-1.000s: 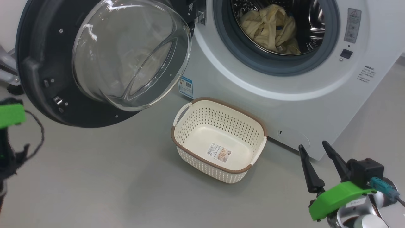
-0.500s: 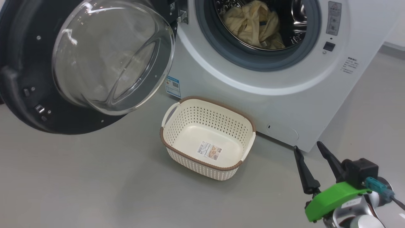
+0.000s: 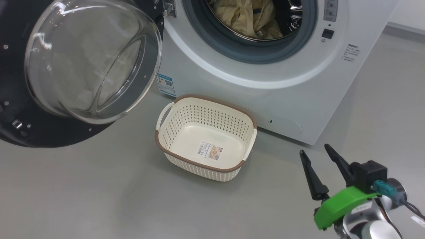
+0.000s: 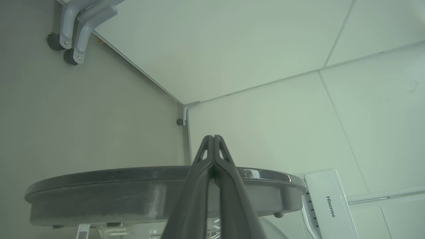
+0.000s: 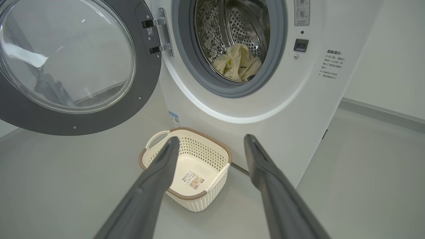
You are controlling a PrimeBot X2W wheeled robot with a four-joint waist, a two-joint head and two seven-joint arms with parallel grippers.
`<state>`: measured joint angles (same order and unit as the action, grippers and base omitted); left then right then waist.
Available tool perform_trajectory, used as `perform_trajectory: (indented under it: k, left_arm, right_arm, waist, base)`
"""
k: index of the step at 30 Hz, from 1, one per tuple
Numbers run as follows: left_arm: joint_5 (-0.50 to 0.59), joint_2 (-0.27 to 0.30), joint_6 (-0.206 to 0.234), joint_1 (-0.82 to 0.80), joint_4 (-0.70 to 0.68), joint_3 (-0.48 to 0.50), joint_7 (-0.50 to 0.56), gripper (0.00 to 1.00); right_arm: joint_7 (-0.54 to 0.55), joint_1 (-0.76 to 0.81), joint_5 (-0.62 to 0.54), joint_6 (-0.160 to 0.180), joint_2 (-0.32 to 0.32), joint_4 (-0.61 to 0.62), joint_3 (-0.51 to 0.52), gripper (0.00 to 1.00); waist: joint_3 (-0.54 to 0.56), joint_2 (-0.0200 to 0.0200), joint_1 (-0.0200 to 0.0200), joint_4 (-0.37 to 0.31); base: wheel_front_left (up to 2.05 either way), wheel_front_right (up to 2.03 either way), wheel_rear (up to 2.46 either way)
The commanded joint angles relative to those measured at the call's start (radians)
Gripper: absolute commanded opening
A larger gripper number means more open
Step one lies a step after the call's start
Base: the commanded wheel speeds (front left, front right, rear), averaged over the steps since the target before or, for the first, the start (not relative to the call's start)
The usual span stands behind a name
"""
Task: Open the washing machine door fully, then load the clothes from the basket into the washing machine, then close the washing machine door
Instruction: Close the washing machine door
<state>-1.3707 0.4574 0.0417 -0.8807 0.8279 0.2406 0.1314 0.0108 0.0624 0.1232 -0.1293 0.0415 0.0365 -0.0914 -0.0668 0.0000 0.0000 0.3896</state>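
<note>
The washing machine door (image 3: 79,66) stands swung open in the upper left of the head view. It hangs from its hinge (image 3: 167,8) at the left side of the drum opening, and its glass bowl faces out into the room. The clothes (image 3: 244,16) lie inside the drum of the washing machine (image 3: 265,96). The basket (image 3: 206,114) sits on the floor just in front of the machine, below the opening, with nothing in it but its label. Judged from this, loading is done and closing the door is the step left.

That move turns on the hinge. The door must swing from the left of the frame toward the opening at upper centre, so the push belongs on its far, free side.

The left arm is the nearer one. In the left wrist view the door runs edge-on across the lower frame. The left fingers (image 4: 199,186) cross in front of its rim, the left jaws clenched on nothing. Contact with the rim cannot be told.

The right arm rests at the lower right of the head view, well apart from the door. Its fingers (image 3: 313,179) point up the frame with the right jaws released and wide. In the right wrist view they frame the basket.
</note>
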Motion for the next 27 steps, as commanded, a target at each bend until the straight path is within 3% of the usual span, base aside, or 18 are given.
perform_trajectory:
  k: [1, 13, 27]
  left_arm:
    - [-0.013, 0.056, -0.017, -0.05, -0.002, 0.031, 0.016, 0.0]
    - [-0.077, 0.064, -0.061, -0.063, 0.125, 0.086, 0.049, 0.0]
    - [-0.061, 0.081, -0.105, -0.03, 0.164, 0.039, 0.174, 0.0]
  right_arm:
    - [0.008, -0.066, -0.014, -0.001, 0.009, 0.046, -0.029, 1.0]
    - [0.031, -0.084, -0.027, -0.001, 0.017, 0.067, -0.042, 1.0]
    - [0.045, -0.09, -0.032, -0.001, 0.021, 0.08, -0.038, 1.0]
  waist:
    - [-0.014, 0.0, 0.0, -0.015]
    - [-0.054, 0.0, 0.0, -0.062]
    - [-0.062, 0.0, 0.0, -0.059]
  base:
    - [0.0, 0.0, 0.0]
    - [0.0, 0.0, 0.0]
    - [0.0, 0.0, 0.0]
